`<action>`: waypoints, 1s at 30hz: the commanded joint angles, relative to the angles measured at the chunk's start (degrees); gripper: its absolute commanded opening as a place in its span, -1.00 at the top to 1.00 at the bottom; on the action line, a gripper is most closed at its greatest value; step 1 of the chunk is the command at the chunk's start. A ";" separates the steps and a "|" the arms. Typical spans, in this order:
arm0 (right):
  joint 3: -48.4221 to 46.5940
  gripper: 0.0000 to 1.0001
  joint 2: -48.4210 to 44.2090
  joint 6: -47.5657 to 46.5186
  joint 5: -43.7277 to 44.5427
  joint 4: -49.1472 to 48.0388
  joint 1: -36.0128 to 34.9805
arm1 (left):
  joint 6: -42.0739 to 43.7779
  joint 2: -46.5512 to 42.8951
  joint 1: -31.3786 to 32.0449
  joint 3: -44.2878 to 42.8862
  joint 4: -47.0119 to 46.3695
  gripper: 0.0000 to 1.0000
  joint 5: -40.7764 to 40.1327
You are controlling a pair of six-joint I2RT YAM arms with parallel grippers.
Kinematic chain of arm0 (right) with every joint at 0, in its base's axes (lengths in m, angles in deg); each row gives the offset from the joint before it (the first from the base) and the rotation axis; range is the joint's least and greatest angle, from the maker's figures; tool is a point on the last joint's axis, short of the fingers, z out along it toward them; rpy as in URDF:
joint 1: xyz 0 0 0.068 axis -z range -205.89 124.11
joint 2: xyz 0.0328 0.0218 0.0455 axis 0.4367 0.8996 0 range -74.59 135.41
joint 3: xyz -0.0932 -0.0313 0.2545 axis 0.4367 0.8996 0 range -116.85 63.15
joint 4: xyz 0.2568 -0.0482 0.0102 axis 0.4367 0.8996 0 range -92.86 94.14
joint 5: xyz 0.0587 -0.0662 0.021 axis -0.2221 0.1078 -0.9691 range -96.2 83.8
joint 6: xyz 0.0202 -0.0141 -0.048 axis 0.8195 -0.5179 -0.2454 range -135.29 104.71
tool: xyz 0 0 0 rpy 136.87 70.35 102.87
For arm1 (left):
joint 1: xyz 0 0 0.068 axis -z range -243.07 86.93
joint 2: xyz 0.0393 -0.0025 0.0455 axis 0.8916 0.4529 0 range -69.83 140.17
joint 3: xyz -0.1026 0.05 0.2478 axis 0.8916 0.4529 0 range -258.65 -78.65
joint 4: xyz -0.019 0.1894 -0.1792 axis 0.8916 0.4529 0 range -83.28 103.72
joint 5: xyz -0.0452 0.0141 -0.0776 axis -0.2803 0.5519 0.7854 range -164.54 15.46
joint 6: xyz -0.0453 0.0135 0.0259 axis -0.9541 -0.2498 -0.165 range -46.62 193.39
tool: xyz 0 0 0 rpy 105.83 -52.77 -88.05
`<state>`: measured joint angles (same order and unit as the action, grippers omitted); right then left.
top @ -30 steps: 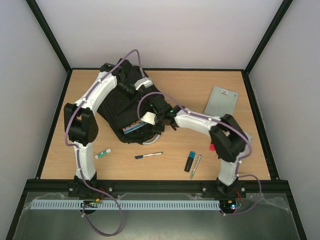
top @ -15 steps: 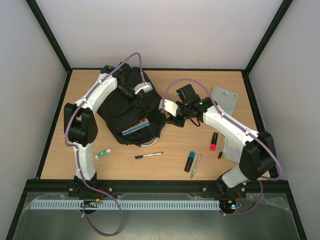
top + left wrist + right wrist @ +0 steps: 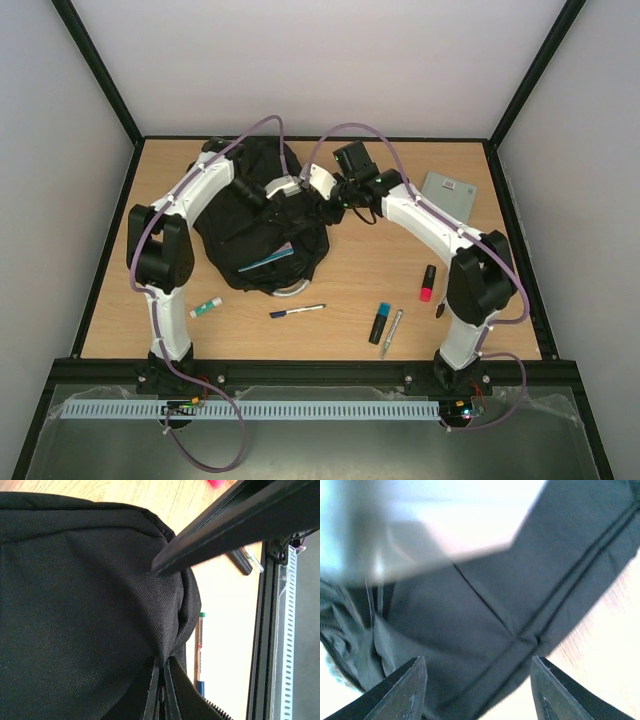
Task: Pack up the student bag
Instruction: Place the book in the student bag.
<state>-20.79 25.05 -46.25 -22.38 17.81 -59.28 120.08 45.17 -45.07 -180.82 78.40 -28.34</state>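
Observation:
The student bag (image 3: pixel 250 225), a large black fabric backpack, lies at the back left of the table with its mouth toward the front. A teal-edged book (image 3: pixel 268 260) shows in the opening, and the grey-white loop handle (image 3: pixel 290 292) lies at its front edge. My left gripper (image 3: pixel 285 197) is at the bag's upper right. In the left wrist view it (image 3: pixel 161 680) is shut on a pinched fold of the bag's fabric (image 3: pixel 90 605). My right gripper (image 3: pixel 312 200) hovers beside it, open over the bag's black panel (image 3: pixel 485 615), with nothing between its fingers (image 3: pixel 405 692).
A grey flat case (image 3: pixel 447 200) lies at the back right. On the front of the table lie a red marker (image 3: pixel 427 283), a blue highlighter (image 3: pixel 380 322), a silver pen (image 3: pixel 392 332), a black pen (image 3: pixel 298 311) and a green-capped stick (image 3: pixel 206 308).
My right gripper has pulled out of the bag's mouth and swung back to the bag's upper right edge. The left gripper kept its pinch, and the bag shifted and bunched slightly.

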 commanded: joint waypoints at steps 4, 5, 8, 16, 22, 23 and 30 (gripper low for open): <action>-5.84 -0.08 3.66 -2.56 -16.19 8.14 -0.01 | 1.60 -3.80 -0.99 -0.84 2.58 0.92 2.98; -5.48 -0.08 3.27 -3.20 -16.89 8.69 -0.01 | 1.56 -3.94 -1.29 -0.84 2.59 0.91 3.16; -3.57 -0.05 2.33 -4.19 -17.12 9.14 -0.09 | 1.19 -4.24 -1.79 -1.12 2.58 0.91 4.63; -3.00 0.01 3.13 -2.56 -19.81 8.84 -0.20 | 0.00 -4.79 -2.44 -1.25 2.59 0.91 8.29; -2.52 0.03 3.64 -5.38 -19.89 10.86 -0.63 | 0.12 -5.13 -2.52 -2.38 2.67 0.91 8.11; -2.53 0.04 3.76 -5.79 -20.12 11.37 -0.63 | 0.00 -5.13 -2.53 -2.72 2.65 0.91 8.30; -1.53 0.54 4.35 -2.45 -17.66 8.05 -0.63 | -0.10 -5.35 -2.53 -3.84 2.66 0.92 9.91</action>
<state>-23.92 28.65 -50.38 -40.28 23.47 -59.30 119.43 43.43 -47.26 -181.89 80.98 -24.85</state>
